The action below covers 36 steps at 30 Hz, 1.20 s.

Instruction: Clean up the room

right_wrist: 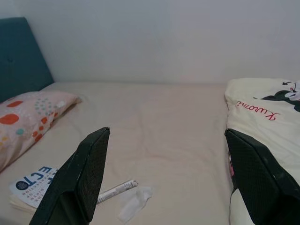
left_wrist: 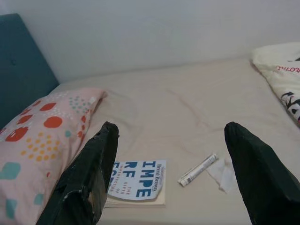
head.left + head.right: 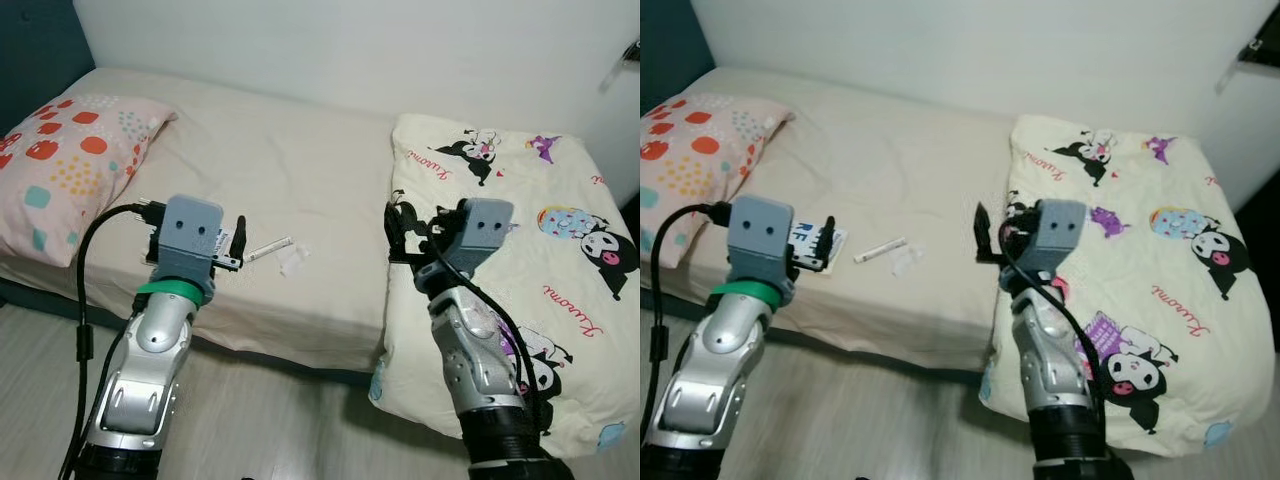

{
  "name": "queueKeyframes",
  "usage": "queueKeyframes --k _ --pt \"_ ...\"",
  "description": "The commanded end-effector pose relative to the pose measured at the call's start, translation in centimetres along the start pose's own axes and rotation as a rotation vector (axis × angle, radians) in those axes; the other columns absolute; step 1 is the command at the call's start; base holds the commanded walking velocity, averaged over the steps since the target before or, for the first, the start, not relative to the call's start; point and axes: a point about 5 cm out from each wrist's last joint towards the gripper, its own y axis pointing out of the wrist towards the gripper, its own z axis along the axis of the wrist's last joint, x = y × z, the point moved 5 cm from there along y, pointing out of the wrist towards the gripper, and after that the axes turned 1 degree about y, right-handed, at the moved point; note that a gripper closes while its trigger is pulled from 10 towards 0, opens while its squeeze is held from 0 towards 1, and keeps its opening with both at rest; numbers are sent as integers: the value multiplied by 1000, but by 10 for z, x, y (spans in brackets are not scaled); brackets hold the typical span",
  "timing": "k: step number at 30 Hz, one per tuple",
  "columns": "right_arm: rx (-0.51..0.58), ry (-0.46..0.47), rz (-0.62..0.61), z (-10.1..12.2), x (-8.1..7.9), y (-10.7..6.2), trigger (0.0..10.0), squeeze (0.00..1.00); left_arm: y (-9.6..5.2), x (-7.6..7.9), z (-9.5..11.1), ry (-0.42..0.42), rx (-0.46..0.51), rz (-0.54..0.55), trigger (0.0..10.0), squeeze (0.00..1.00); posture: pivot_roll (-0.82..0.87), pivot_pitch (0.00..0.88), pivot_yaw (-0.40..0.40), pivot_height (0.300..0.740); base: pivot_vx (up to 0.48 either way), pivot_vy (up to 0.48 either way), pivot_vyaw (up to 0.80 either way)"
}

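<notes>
Two pincers, left pincer (image 2: 171, 173) and right pincer (image 1: 168, 176), gape wide, empty, above bed (image 3: 300, 180); book (image 2: 138, 180), tube (image 2: 198, 169), tissue (image 2: 224, 174) lying there.

soft, even indoor light fills all views without glare, shadows are faint under the bed (image 3: 300, 340) edge, and the near black fingers (image 2: 89, 178) appear slightly blurred.

Bare sheet (image 3: 300, 170) lies open mid-bed; pillow (image 3: 60, 160) and quilt (image 3: 520, 250) flank it.
</notes>
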Motion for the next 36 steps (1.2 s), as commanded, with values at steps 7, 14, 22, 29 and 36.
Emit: queueKeyframes --k 7,14,22,29,36 --pt "-35 -17 -36 -9 11 -5 10000 0 -3 -2 -7 10 -28 32 10000 0 29 107 10 726 54 0 0" --pt "-33 -20 -39 -7 13 -4 10000 0 0 -1 -5 12 -28 35 10000 0 27 103 11 726 363 0 0" --pt "-30 -21 -46 -7 14 -3 10000 0 2 -2 -5 17 -24 30 10000 0 27 100 13 726 360 0 0" --pt "-27 -22 -48 -6 14 -3 10000 0 3 -2 -4 18 -20 28 10000 0 25 98 14 726 355 0 0" --pt "-25 -21 -55 -6 15 -3 10000 0 3 -2 -3 18 -15 23 10000 0 25 98 16 726 355 0 0"
